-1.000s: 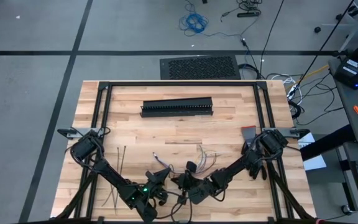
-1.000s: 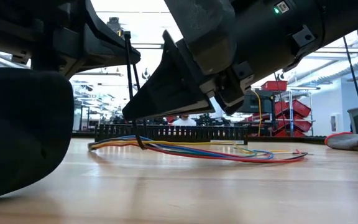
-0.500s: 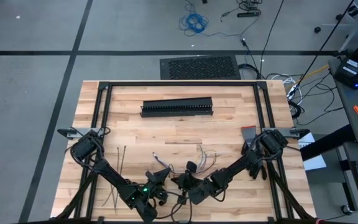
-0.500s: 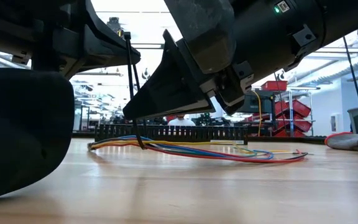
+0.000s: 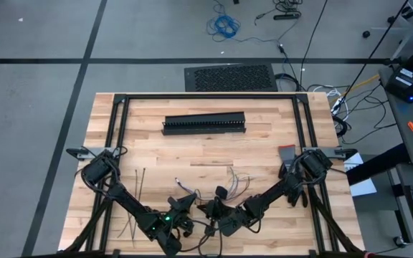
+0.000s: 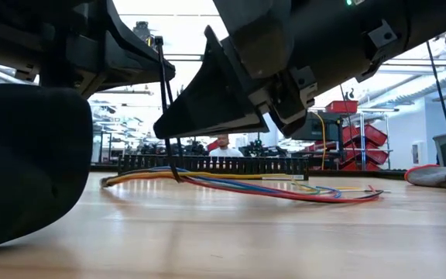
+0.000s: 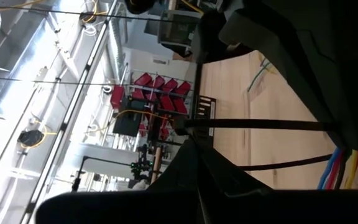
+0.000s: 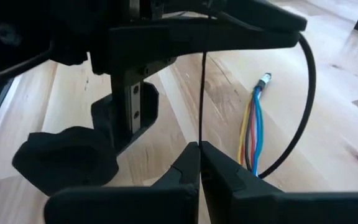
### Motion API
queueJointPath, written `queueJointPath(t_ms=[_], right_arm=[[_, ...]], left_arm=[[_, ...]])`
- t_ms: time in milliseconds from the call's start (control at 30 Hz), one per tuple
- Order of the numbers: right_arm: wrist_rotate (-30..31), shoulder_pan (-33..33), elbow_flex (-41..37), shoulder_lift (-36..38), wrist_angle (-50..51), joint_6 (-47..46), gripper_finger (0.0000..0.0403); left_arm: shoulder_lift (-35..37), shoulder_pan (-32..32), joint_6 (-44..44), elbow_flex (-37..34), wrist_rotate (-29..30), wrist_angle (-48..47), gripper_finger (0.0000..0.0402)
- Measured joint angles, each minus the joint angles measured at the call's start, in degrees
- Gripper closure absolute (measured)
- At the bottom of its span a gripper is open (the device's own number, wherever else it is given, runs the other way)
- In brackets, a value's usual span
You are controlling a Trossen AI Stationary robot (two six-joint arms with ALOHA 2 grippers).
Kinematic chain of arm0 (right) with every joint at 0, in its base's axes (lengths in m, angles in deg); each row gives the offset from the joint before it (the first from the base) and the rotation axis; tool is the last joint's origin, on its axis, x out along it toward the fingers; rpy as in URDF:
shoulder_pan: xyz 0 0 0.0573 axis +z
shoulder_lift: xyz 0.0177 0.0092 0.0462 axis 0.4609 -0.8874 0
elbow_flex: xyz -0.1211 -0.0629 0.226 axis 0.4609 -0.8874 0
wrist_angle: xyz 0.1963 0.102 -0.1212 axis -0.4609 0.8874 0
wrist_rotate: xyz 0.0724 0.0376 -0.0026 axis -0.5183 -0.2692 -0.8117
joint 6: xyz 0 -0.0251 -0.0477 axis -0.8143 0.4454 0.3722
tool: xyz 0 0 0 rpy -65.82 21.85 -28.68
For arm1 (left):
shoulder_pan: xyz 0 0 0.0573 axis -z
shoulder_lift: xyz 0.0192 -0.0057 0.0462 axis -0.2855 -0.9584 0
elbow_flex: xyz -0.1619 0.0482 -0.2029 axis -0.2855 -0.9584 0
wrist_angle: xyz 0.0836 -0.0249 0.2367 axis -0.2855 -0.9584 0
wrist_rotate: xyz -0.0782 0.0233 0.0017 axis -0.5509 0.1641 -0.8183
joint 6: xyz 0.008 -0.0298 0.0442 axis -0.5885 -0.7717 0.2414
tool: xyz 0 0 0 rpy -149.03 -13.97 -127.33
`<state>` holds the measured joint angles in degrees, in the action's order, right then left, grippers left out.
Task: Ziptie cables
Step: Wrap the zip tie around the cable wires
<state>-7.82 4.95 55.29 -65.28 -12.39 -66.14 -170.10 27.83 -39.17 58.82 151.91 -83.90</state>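
Item: thin multicoloured wire bundle (image 6: 238, 186), lying mid-table, near edge. We note a thin black plastic ziptie (image 8: 202, 87) looped around it, both grippers (image 8: 199, 163) (image 5: 186, 203) clenched on the strip. Step: cinching; next we judge pulling tight.

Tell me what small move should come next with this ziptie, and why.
Probably pull the arms apart to tighten the loop: the ziptie already curves around the cables, and both the right gripper and left gripper are shut on it.

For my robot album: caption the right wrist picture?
Right gripper pinching a ziptie looped around the cables.
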Motion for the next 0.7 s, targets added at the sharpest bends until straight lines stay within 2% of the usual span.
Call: queueJointPath(t_ms=[233, 400, 700], right_arm=[[-0.6, -0.2, 0.0, 0.0, -0.9, 0.9, 0.0403], [-0.9, -0.2, 0.0, 0.5, -2.7, 2.8, 0.0403], [-1.0, -1.1, 0.0, 2.0, -0.2, 1.7, 0.0403]], left_arm=[[-0.1, -0.2, 0.0, 0.0, -1.3, 0.1, 0.0402], [-3.2, -1.1, 0.0, 0.0, -2.0, 0.6, 0.0402], [-5.8, -1.0, 1.5, 1.4, -0.7, 0.6, 0.0402]])
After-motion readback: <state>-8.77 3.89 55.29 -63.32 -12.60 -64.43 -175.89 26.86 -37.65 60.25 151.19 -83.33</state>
